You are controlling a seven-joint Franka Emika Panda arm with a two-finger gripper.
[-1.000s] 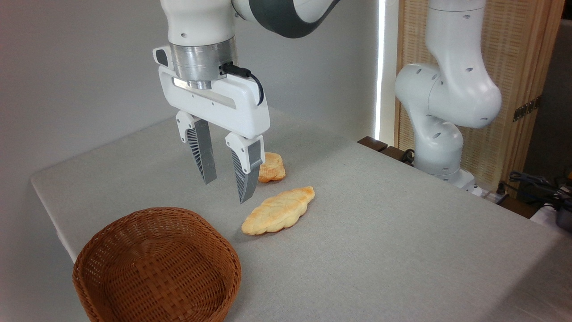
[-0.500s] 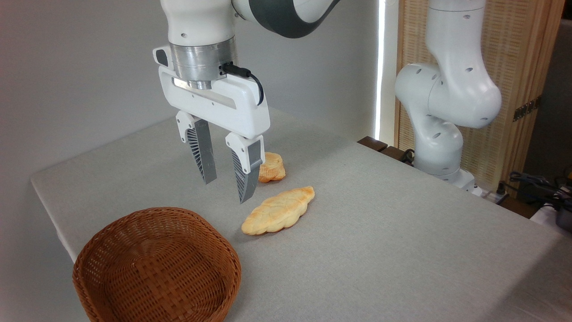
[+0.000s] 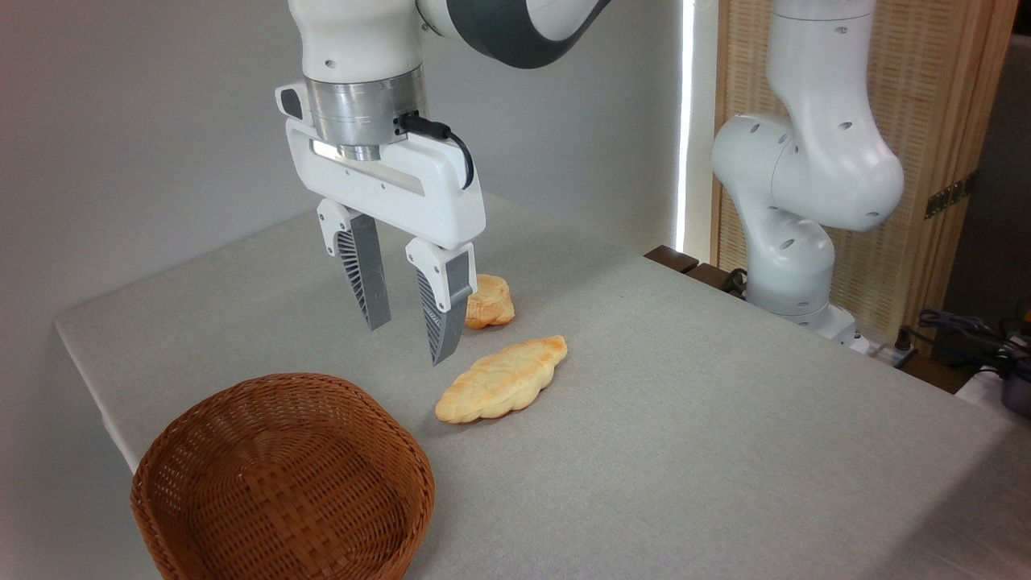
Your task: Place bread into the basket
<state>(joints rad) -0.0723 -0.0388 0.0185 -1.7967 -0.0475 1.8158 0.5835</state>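
The bread [image 3: 491,301], a small lumpy golden-orange bun, lies on the grey table behind my gripper, and its left part is hidden by the right finger. My gripper [image 3: 407,345] hangs open above the table, fingers pointing down with nothing between them, just left of and nearer the camera than the bun. The round brown wicker basket [image 3: 282,482] sits empty at the front left corner of the table, below and left of the gripper.
A longer, paler braided loaf [image 3: 501,379] lies on the table just right of the gripper tips. The arm's white base [image 3: 793,242] stands at the table's far right edge. A wooden screen and cables are behind it.
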